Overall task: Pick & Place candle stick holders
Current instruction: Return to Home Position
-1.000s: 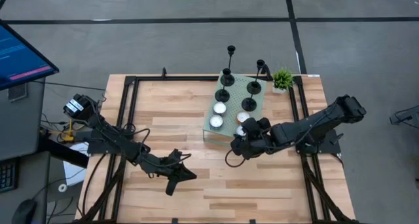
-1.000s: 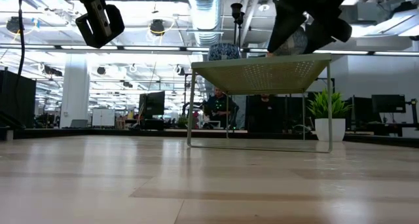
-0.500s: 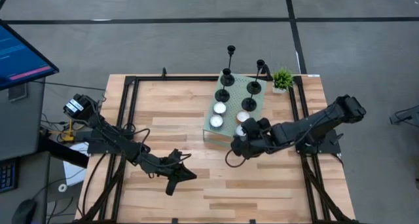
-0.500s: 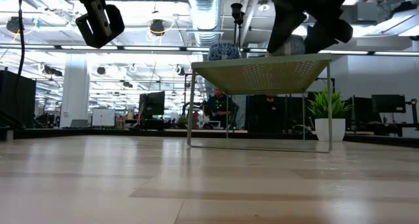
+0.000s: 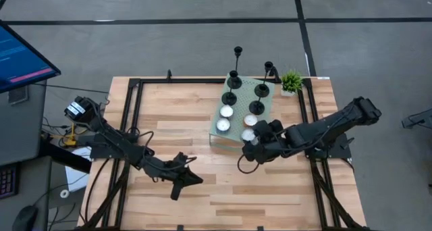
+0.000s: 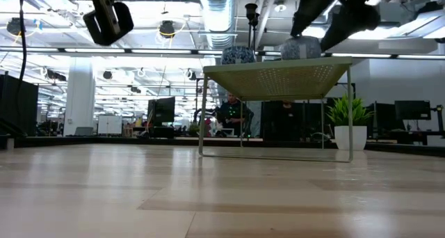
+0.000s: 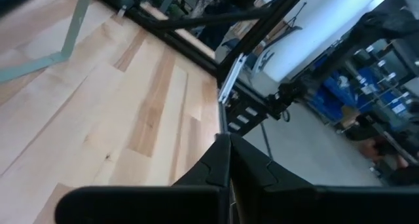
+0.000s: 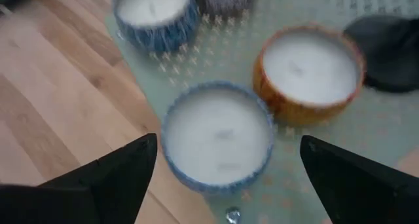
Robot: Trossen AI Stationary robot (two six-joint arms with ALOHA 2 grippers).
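Our right gripper [image 5: 250,150] is hovering open over the blue candle [image 8: 217,135] we are leaving shelved; the left gripper [image 7: 229,152] is idling closed.

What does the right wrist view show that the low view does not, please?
Only the right wrist view shows the white wax tops, the orange candle and a candle stick holder's base. Only the low view shows the potted plant, the raised left arm and a person behind. Both show the green shelf, the blue candle, the light blue candle and the right gripper.
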